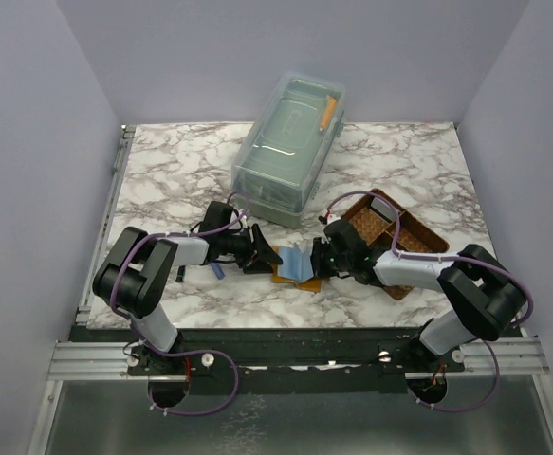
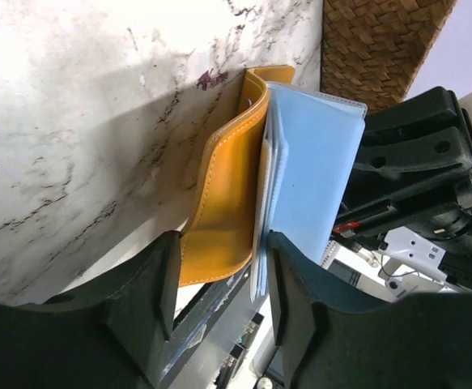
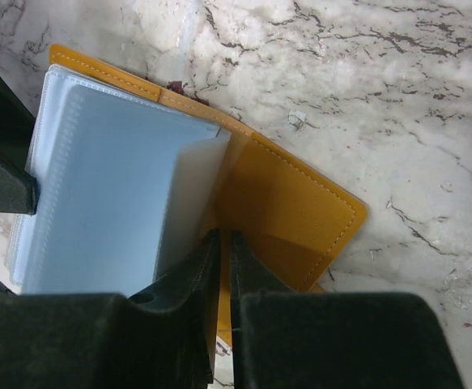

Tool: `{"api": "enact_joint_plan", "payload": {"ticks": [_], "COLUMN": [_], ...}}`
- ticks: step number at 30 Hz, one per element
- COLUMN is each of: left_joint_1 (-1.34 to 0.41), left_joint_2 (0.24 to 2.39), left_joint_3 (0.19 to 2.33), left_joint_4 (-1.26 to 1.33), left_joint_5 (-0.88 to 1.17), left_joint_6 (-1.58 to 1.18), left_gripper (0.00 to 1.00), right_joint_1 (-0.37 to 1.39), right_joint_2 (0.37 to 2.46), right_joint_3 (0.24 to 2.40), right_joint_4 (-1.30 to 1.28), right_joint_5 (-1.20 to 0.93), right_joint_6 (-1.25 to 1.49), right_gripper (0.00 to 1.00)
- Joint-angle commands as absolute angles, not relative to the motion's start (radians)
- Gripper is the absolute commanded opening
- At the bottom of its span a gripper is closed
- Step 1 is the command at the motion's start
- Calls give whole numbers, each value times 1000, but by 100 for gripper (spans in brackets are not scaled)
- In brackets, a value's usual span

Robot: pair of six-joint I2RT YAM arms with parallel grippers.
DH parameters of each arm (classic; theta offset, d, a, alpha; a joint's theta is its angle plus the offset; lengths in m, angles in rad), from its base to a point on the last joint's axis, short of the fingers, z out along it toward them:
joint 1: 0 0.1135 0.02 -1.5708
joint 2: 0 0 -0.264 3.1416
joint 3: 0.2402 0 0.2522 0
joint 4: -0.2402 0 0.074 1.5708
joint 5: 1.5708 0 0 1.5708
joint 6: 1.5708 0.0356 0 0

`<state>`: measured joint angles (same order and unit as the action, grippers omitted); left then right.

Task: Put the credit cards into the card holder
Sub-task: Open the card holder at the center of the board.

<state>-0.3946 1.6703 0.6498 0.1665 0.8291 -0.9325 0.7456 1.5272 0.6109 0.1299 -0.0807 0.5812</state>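
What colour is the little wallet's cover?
The card holder cover is orange-tan with pale stitching, clearest in the right wrist view.

Card holder half masked from above

Overhead, the arms' black heads cover both its ends, and no single card can be picked out among the light-blue leaves. The right fingers meet on a grey leaf (card or sleeve, unclear) and hide the holder's near edge. Whether the left fingers press the cover or only flank it cannot be told. Beyond them the woven tray runs off the top edge. A blue scrap on the desk is too small to name.
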Motion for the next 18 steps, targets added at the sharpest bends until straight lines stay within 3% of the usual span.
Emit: {"api": "enact_joint_plan", "payload": {"ticks": [1,8,13,18], "left_joint_1": [-408,-415,-416,-416], "left_joint_2": [1675,1695,1674,1631], "left_joint_3": [653,655,651,640], "left_joint_4": [264,265,264,264], "left_joint_5": [913,908,917,914], "left_joint_6": [-965,-964,-960,-961], "left_gripper": [47,43,54,57], "right_joint_1": [748,747,747,747], "right_joint_2": [1589,1558,1566,1572], "right_joint_3": [602,619,611,603], "right_joint_4": [105,62,68,81], "right_joint_5": [-82,-76,-77,-87], "right_joint_6": [558,555,555,557], "right_gripper": [12,13,14,13]}}
